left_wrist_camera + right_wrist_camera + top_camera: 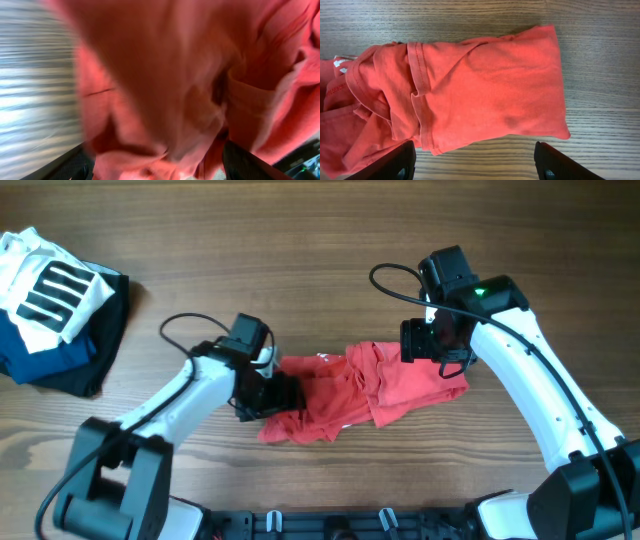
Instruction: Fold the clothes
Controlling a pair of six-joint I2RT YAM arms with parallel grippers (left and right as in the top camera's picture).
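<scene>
The clothes, one red T-shirt (365, 388), lie crumpled in a low heap at the middle of the table. My left gripper (275, 393) sits at the heap's left end. In the left wrist view blurred red cloth (175, 75) fills the picture, and my left gripper (157, 167) stands open with its fingers (245, 162) wide apart and loose cloth between them. My right gripper (437, 345) hovers at the heap's right end. In the right wrist view the folded red shirt (485, 90) lies just beyond my right gripper (480, 162), which is open over bare wood.
A pile of other garments sits at the far left corner: a white one with black stripes (50, 285) on top of a navy one (35, 358) and a black one (100, 350). The table (300, 260) is brown wood.
</scene>
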